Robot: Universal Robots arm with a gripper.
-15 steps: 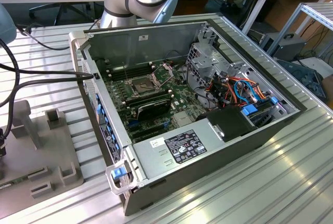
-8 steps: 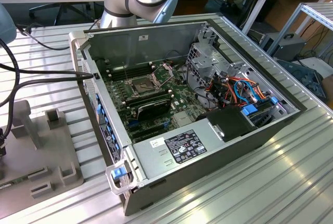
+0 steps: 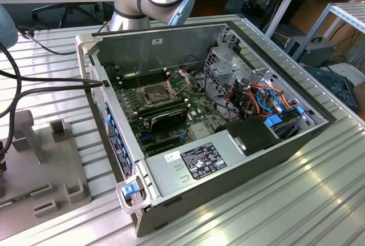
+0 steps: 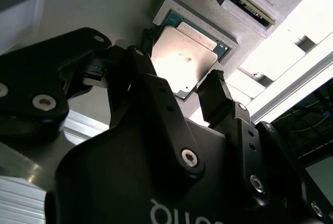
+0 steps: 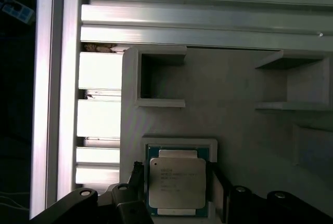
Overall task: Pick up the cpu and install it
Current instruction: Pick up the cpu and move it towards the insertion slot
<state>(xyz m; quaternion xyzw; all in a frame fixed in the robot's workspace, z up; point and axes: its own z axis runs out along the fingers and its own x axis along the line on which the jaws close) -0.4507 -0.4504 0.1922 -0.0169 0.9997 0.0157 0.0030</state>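
The cpu [image 4: 184, 60] lies flat in its grey holder [image 4: 162, 12] between the spread fingers [image 4: 216, 94], one on either side; they seem just short of touching.

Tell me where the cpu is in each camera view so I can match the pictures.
Exterior view: the grey holder block lies at the exterior view's left, beside the computer case.
Second wrist view: the cpu sits in that block, straddled by the open gripper.
First wrist view: the cpu sits in the block, the gripper straddling it.
Shared landmark: the grey holder block.
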